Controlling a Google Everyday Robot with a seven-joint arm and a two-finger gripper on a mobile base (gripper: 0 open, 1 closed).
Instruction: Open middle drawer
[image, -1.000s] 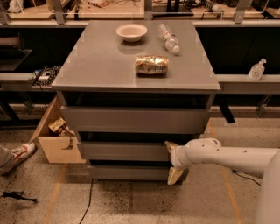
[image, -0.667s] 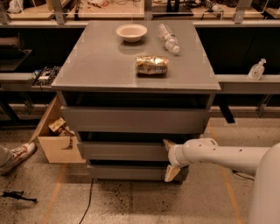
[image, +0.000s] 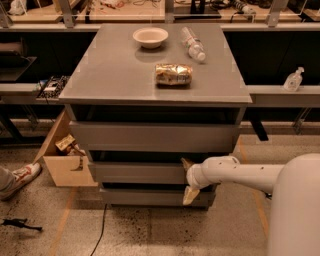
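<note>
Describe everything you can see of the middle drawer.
The middle drawer is a wide, shallow, matte grey front, flat and handleless, between the top drawer front and the bottom drawer front. A dark gap runs along its top edge; its inside is hidden, and it looks barely pulled out, if at all. The gripper sits against its right end.

The middle drawer (image: 135, 172) is a wide, shallow, matte grey front, flat and handleless; it sits level as the second of three fronts stacked in the cabinet (image: 115, 75), below the cabinet's taller front and above its lowest one; a dark gap shows along its upper edge; the gripper (image: 188, 180) is at the drawer's right end, near the cabinet's right side.
</note>
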